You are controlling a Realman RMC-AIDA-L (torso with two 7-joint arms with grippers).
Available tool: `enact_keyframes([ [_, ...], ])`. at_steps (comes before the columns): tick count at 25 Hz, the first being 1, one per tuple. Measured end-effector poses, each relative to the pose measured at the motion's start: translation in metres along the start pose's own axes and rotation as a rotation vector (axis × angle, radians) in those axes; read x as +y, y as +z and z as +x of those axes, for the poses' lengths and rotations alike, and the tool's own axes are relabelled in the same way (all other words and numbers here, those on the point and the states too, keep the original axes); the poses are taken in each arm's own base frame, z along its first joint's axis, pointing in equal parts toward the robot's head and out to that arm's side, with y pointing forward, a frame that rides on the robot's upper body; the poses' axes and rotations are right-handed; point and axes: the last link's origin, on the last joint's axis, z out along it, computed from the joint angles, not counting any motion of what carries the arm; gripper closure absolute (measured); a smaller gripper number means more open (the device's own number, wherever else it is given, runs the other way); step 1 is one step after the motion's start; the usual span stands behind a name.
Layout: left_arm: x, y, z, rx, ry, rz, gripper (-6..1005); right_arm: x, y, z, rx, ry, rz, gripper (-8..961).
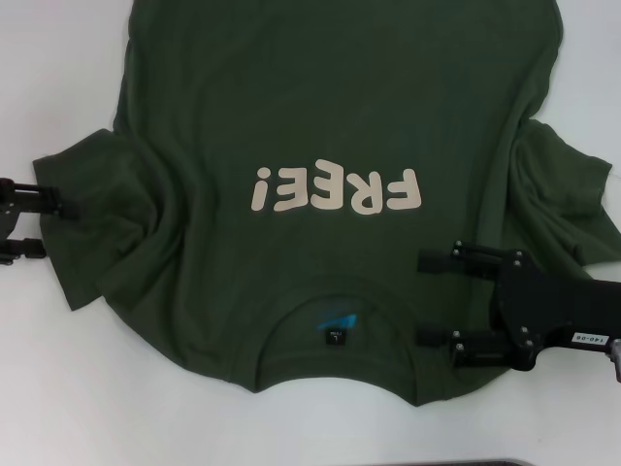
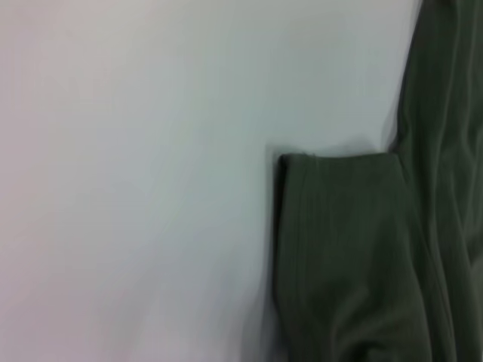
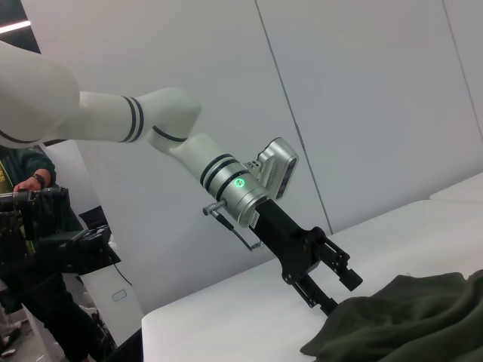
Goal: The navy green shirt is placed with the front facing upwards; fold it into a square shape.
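Your shirt (image 1: pixel 320 126) lay flat and face up on the desk (image 1: pixel 97 408), no fold made yet. The left gripper (image 1: pixel 50 225) stood at one sleeve, the right gripper (image 1: pixel 439 299) over the shoulder, both jaws spread.

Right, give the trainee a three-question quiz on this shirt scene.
1. True or false: the navy green shirt lies with its FREE! lettering facing up.
2. Which gripper is over the shirt's body near the collar? A) left gripper B) right gripper
3. What colour is the neck label?

Key: 1 true. 2 B; the left gripper is by the sleeve at the shirt's edge. 3 black.
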Motion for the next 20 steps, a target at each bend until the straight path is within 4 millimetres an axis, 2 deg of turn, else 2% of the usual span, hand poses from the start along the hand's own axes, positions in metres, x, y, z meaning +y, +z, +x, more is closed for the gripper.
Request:
enact_keyframes([
  [20,0.015,0.015,0.0,-0.023,0.023,-0.019,242,0.0,0.0,0.0,-0.002,0.001,-0.003,68],
])
